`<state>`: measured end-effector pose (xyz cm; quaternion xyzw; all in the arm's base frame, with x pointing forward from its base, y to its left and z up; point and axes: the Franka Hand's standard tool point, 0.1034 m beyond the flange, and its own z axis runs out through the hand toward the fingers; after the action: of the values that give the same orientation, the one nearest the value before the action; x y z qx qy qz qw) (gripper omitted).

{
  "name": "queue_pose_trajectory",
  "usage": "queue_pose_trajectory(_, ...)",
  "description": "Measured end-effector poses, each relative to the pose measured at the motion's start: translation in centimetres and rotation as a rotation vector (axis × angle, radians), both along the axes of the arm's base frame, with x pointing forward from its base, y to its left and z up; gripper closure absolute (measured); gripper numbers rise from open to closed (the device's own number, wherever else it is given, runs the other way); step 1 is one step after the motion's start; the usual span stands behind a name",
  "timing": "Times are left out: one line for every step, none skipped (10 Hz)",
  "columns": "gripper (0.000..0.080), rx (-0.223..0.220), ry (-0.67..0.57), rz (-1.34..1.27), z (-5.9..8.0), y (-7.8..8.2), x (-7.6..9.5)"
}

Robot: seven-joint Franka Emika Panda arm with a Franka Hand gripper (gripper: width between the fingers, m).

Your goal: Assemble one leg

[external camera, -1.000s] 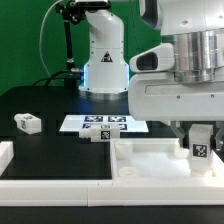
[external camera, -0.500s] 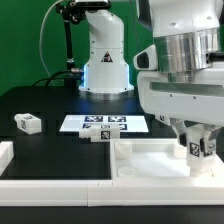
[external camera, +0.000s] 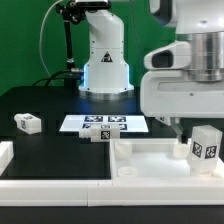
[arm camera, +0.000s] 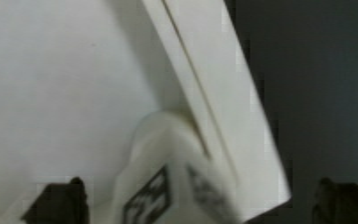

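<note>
A leg (external camera: 205, 145), a small white block with a black-and-white tag, stands upright in the near right corner of the large white tray-like piece (external camera: 150, 160). My gripper (external camera: 193, 127) is just above the leg and open, not touching it. In the wrist view the leg (arm camera: 167, 180) lies below and between my two dark fingertips (arm camera: 60, 200), which stand wide apart beside the tray's raised rim (arm camera: 202, 80). My gripper (arm camera: 202, 205) holds nothing. A second leg (external camera: 28, 123) lies on the black table at the exterior view's left. A third (external camera: 99, 136) lies in front of the marker board.
The marker board (external camera: 105, 124) lies flat in the middle of the table. The arm's white base (external camera: 105, 60) stands behind it. Another white raised-rim piece (external camera: 20, 165) lies at the front on the exterior view's left.
My gripper was shut on the leg in the tray's corner. It has opened, let go and moved a little sideways; the leg stays standing there.
</note>
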<state>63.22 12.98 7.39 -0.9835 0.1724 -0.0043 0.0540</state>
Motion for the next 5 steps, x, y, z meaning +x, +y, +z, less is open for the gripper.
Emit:
queue_pose_trajectory(0.0153, -0.002, -0.011, 0.095, -0.1, -0.1, 0.0)
queue_pose_trajectory(0.015, -0.004, -0.016, 0.155, -0.1, -0.1, 0.0)
queue_pose_trajectory(0.015, -0.011, -0.028, 0.287, -0.1, -0.8, 0.2)
queue_pose_trajectory(0.015, -0.017, -0.039, 0.401, -0.2, -2.4, 0.7)
queue_pose_trajectory(0.015, -0.019, -0.05, 0.459, -0.3, -3.3, 1.1)
